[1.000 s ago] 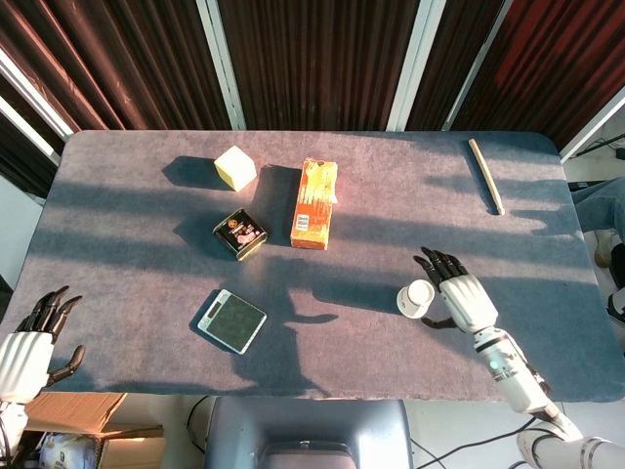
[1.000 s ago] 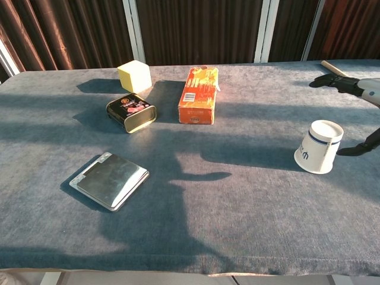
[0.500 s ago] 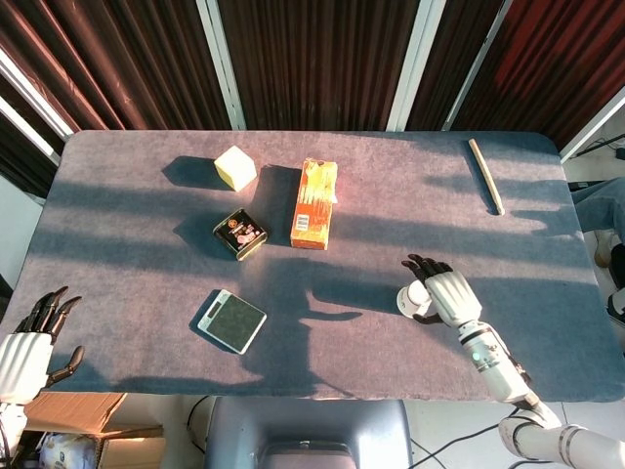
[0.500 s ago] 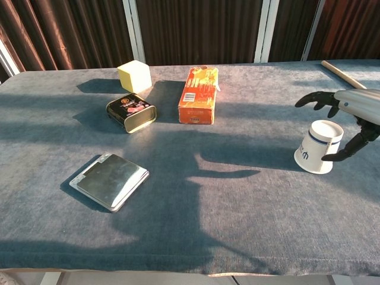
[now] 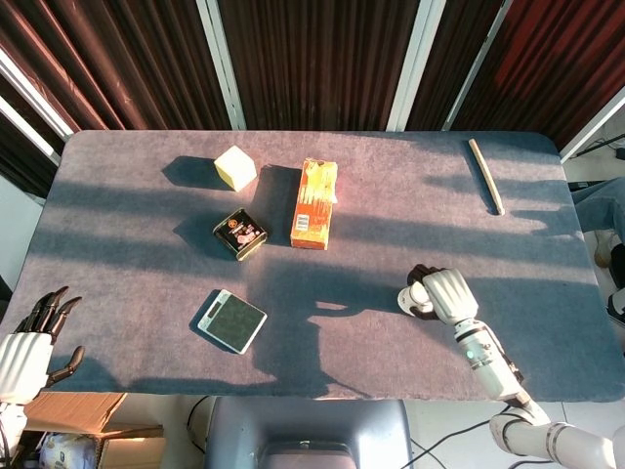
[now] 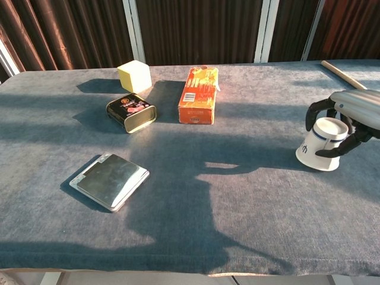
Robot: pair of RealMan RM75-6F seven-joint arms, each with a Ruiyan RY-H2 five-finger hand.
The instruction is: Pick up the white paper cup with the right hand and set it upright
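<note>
We see the white paper cup (image 6: 320, 149) at the grey table's (image 5: 391, 195) four o'clock, mouth down, axis near vertical. Our right hand's (image 6: 350, 116) fingers clamp it. Nothing crowds it; the orange carton (image 5: 313, 204) lies well apart at ten o'clock. Our left hand (image 5: 24, 347) hovers off-table, fingers apart.

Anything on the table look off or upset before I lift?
Only the white paper cup: it stands mouth-down, wide rim on the table, narrow base up. The right robot hand is wrapped around its upper part. The tin lies on its side, closed end toward the camera. No spill or damage visible.
</note>
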